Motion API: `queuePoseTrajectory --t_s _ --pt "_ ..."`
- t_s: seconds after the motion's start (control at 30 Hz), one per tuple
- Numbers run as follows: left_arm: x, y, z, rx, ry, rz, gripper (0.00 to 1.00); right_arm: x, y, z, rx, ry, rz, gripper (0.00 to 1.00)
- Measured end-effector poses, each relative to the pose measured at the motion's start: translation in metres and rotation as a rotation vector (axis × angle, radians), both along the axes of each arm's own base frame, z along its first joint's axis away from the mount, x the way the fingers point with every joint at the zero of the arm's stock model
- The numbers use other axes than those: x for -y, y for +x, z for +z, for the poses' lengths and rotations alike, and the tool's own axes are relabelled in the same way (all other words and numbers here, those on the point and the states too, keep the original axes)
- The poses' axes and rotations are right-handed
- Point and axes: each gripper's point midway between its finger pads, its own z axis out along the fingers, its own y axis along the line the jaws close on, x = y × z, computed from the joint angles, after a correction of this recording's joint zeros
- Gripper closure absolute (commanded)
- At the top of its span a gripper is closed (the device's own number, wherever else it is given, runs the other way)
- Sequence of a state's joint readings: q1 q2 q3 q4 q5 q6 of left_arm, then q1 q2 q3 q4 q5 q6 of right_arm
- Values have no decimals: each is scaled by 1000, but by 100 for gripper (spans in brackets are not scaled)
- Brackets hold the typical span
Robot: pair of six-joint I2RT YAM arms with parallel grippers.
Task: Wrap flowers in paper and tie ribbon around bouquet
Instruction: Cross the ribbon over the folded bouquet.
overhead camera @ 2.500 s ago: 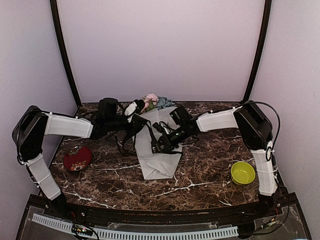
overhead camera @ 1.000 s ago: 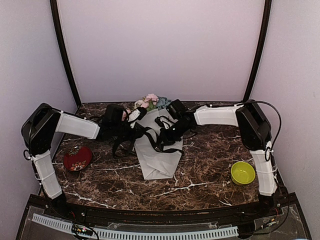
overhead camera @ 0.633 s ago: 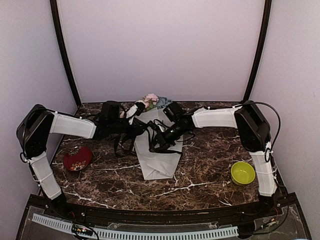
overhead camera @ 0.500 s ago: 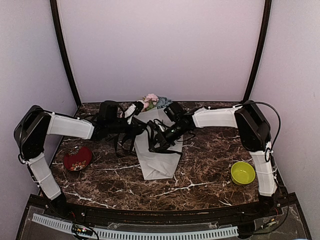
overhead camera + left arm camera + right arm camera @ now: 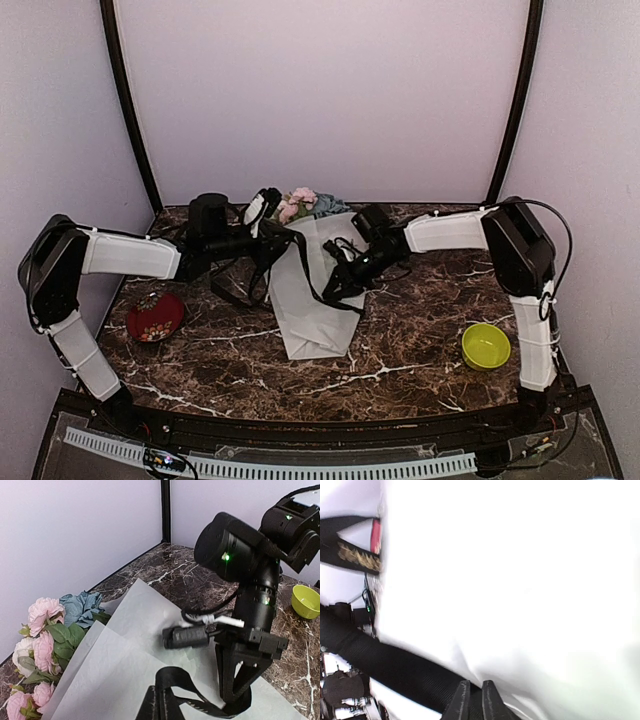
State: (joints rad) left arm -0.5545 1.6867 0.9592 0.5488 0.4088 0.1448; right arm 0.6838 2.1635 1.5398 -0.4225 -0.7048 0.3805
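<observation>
1. Noted flowers (image 5: pixel 303 203) at far edge of table (image 5: pixel 420 340), blooms poking out past the top of paper (image 5: pixel 312 320). Saw no stems; judged them to lie under the sheet.
2. Saw paper lying on the table in overlapping layers (left wrist view): folded over, not gathered into a tight cone. Counted wrapping as partly done at best.
3. Found left pincer (image 5: pixel 273 236) closed tight on ribbon (image 5: pixel 385 667), held above the table just beside the blooms.
4. Traced ribbon from there down across the paper to right pincer (image 5: pixel 475 690), with slack loops hanging left of the sheet.
5. Found right pincer low over mid-paper, tips nearly together with a thin gap. Traced ribbon right up to them; cannot tell whether clamped or merely touching.
6. Saw no turn of ribbon round the bundle and no knot. Judged the tie as not yet made.
7. Left to do, by estimate: gather paper at the stems, pass ribbon round the neck, cross, knot, pull snug.
8. Logged red bowl (image 5: pixel 155 317) and green bowl (image 5: pixel 486 345) well apart from the work, one on each side.
</observation>
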Motion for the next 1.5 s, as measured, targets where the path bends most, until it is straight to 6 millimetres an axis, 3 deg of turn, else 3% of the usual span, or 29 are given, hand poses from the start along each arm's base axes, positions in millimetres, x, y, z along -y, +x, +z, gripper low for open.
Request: queuePoseTrajectory --t_s 0.13,0.3,0.6,0.87,1.03,1.17,1.5 --pt "-1 2 -2 -1 5 14 100 10 19 19 49 16 -49 81" --pt "-3 4 -5 -7 14 27 100 13 24 26 90 2 -65 77" --pt "-4 5 -6 -7 18 33 100 2 30 52 152 88 -62 58" --pt "-4 4 -11 -20 30 33 100 -13 47 72 201 167 -96 73" --pt "-4 4 -12 -22 31 32 100 -25 54 70 210 192 -98 74" --pt "-4 4 -12 -22 31 32 100 -40 49 57 178 201 -66 82" --pt "-4 4 -11 -21 29 29 100 -78 14 30 46 253 51 83"
